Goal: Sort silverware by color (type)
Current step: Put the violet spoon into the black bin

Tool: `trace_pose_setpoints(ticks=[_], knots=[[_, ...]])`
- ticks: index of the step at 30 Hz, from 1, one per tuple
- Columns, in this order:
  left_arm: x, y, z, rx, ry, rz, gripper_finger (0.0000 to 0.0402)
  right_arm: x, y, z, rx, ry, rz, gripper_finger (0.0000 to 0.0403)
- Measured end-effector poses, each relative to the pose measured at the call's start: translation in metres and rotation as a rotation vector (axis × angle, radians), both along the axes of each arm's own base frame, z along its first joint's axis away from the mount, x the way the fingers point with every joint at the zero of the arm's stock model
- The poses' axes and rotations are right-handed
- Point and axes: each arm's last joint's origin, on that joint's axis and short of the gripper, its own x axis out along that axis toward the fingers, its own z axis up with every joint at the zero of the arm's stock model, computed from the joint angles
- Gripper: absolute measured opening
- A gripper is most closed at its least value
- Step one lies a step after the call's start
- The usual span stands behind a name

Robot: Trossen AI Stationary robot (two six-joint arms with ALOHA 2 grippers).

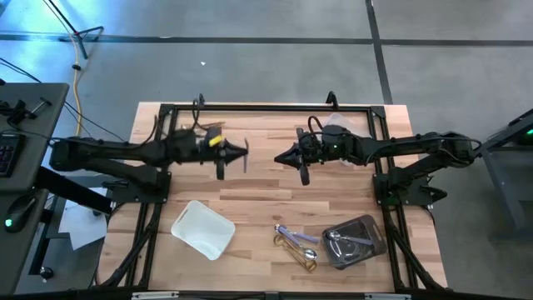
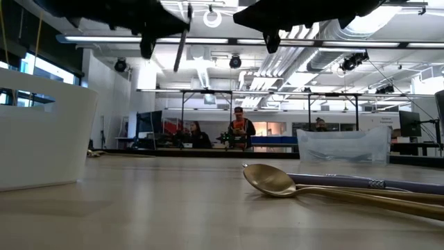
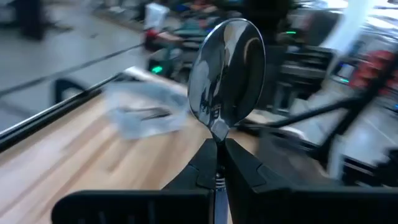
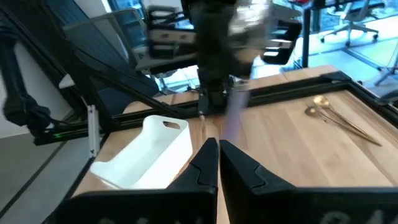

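The left gripper [image 1: 246, 152] was held above mid-table, clamped on a shiny silver spoon [image 3: 226, 71] by its handle, bowl pointing away from the wrist. In the high view the spoon's long axis [image 1: 245, 162] was seen running roughly front to back, hanging just off the fingertips, well clear of the wood. The right gripper [image 1: 279, 156] was pointed tip to tip at the left one, just beside it, fingers closed on nothing.

The rest of the silverware was left near the front edge on the right half: a loose cluster of gold and silver pieces [image 1: 296, 243] on the bare table, more silver pieces inside a grey tray [image 1: 369, 225]. A white tray [image 1: 202, 227] was placed front-left, seemingly empty, though its inside was not fully shown. A clear tray [image 1: 337, 127] was partly hidden behind the right arm at the back.

Judged: a handover to the right gripper was the step in hand. From the held spoon, the white tray lay toward the front and slightly left, nearer the left arm; the grey tray holding silver lay front-right, nearer the right arm. Which one was meant after that could not be told.
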Motion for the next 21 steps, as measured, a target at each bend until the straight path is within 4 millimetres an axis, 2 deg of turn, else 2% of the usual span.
trace_pose_setpoints(ticks=[3, 6, 11, 21], knots=[[0.003, -0.018, 0.005, 0.059, -0.053, -0.061, 0.0000, 0.000, 0.001, 0.004, 0.008, -0.036, 0.030, 0.0000], [0.003, -0.027, 0.013, 0.104, -0.133, -0.076, 0.0000, -0.001, 0.001, 0.009, 0.025, -0.076, 0.031, 0.0000], [0.002, -0.027, 0.020, 0.120, -0.196, -0.044, 0.0000, -0.004, 0.001, 0.016, 0.019, -0.118, 0.032, 0.0000], [0.002, -0.024, 0.020, 0.118, -0.196, -0.037, 0.0000, -0.004, 0.001, 0.015, 0.020, -0.111, 0.032, 0.0000]])
